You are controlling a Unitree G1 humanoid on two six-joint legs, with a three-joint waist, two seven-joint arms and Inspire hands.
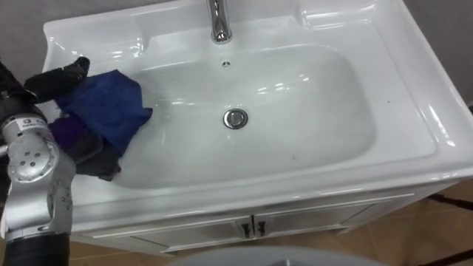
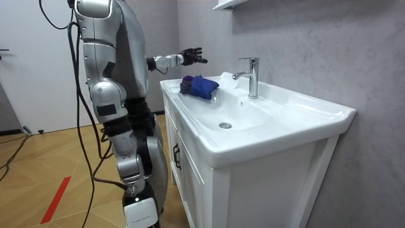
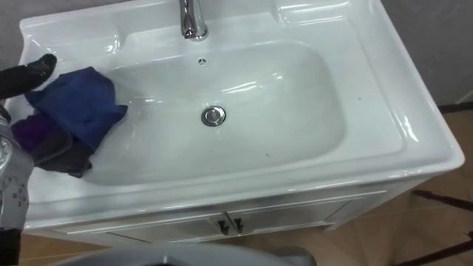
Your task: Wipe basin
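Note:
A crumpled blue cloth [image 1: 103, 111] with darker purple and grey folds lies on the left rim of the white basin [image 1: 310, 159], partly hanging into the bowl. My left hand [image 1: 63, 77] hovers at the cloth's upper left edge, fingers stretched out and holding nothing. In the room view the left hand [image 2: 190, 57] is raised a little above the cloth [image 2: 199, 86], apart from it. I stand at the basin's left end, facing it.
A chrome tap [image 1: 219, 22] rises at the back centre and the drain [image 1: 236, 118] sits mid-bowl. Cabinet doors with small handles [image 1: 251, 227] are below the front rim. A wall runs behind the basin.

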